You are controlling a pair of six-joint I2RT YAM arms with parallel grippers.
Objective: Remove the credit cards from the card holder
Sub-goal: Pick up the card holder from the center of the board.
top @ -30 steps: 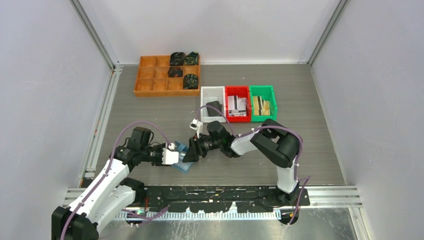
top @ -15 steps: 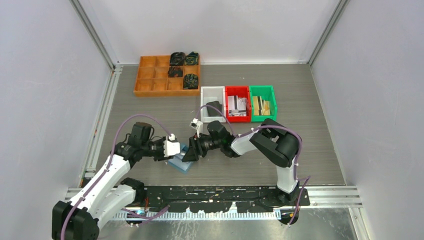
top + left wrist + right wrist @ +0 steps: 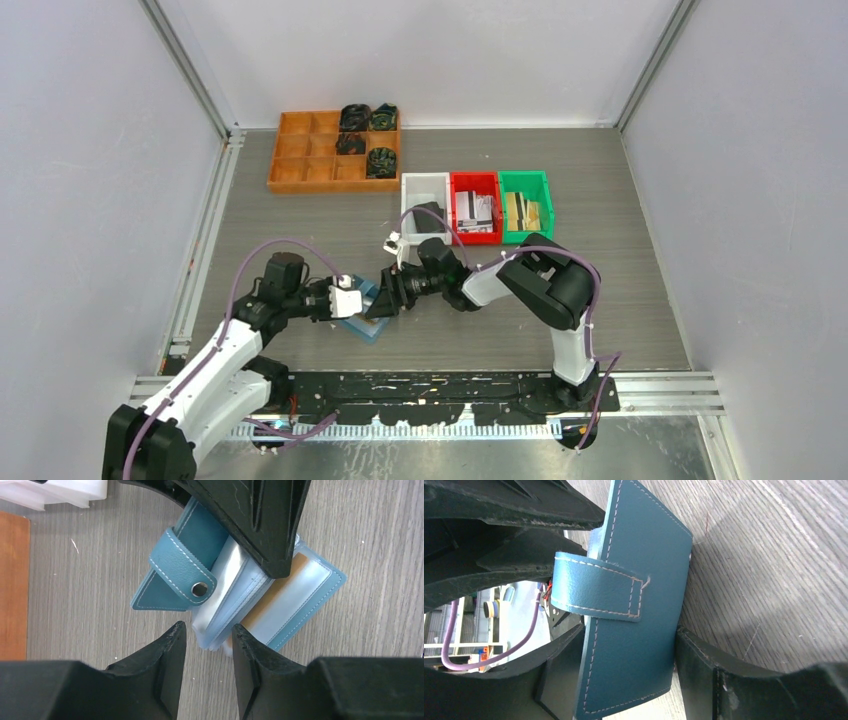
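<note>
The light blue card holder (image 3: pixel 370 325) lies open on the table between both arms. In the left wrist view its snap flap (image 3: pixel 180 575) is folded back and the clear sleeves (image 3: pixel 235 610) fan out. A tan credit card (image 3: pixel 282 592) shows through one sleeve; the other credit cards are hidden. My left gripper (image 3: pixel 208 632) is open, with the corner of the sleeve stack between its tips. My right gripper (image 3: pixel 626 632) is open around the raised cover (image 3: pixel 644 540), a finger against each side edge. One right finger (image 3: pixel 250 515) reaches over the holder.
An orange compartment tray (image 3: pixel 300 160) with dark items stands at the back left. White (image 3: pixel 425 190), red (image 3: pixel 474 183) and green (image 3: pixel 525 183) bins sit behind the right arm. Both grippers (image 3: pixel 358 302) (image 3: pixel 382 303) crowd the holder.
My left gripper has shifted a little at the holder's sleeves. The right gripper has stayed around the cover, shifting only slightly.
</note>
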